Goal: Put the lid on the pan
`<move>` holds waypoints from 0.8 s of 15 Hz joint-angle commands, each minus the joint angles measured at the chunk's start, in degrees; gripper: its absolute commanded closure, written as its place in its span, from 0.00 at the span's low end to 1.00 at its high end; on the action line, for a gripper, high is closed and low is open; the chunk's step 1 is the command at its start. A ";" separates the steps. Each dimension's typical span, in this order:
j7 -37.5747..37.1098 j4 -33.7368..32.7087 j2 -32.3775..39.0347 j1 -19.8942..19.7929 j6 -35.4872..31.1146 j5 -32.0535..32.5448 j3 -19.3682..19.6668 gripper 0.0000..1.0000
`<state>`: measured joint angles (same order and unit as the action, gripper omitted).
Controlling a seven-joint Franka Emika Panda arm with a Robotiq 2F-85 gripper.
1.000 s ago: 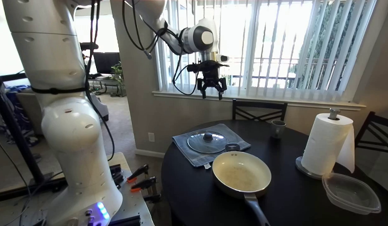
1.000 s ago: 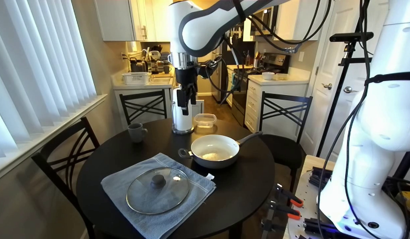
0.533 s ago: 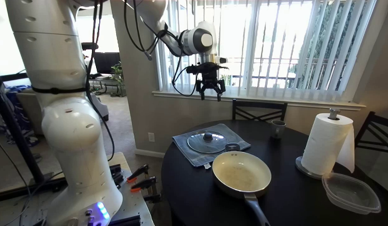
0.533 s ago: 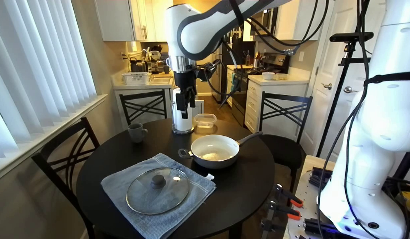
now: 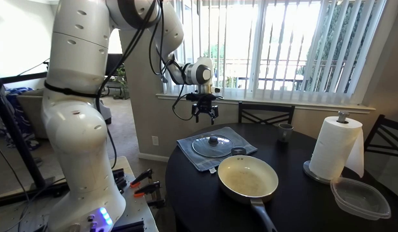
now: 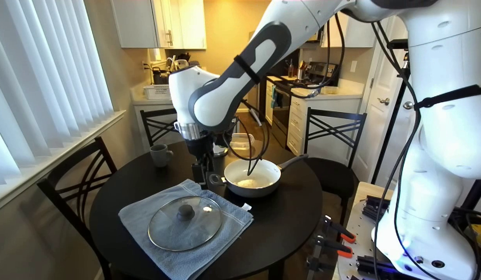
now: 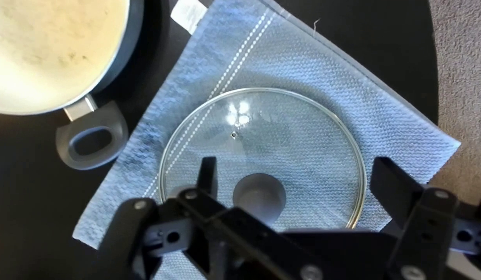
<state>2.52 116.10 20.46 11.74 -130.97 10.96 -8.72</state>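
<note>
Jaws spread, the gripper (image 5: pixel 204 120) hangs above the glass lid (image 6: pixel 185 226), presumably to pinch its knob (image 7: pixel 260 192); the folded towel (image 6: pixel 135 214) beneath, by the edge of the table (image 6: pixel 279 235), likely cushions it, and the uncovered frying pan (image 5: pixel 247 177) sits farther in

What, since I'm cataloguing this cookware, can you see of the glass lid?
The lid is round, clear and shallow-domed, looking like glass, with a thin metallic rim, a tiny apparent vent and a dark grey centre knob. It lies flat, knob up, on the folded blue-grey towel, beside the pan. The open gripper hangs above without touching it.
</note>
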 commanded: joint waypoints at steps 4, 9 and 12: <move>-0.41 -5.59 9.31 0.96 -9.41 4.11 2.55 0.00; -0.88 -12.88 17.56 1.79 -10.99 4.27 4.60 0.00; -0.58 -18.42 22.67 2.88 -9.85 4.05 4.73 0.00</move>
<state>2.51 103.16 38.32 12.82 -141.22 13.97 -4.71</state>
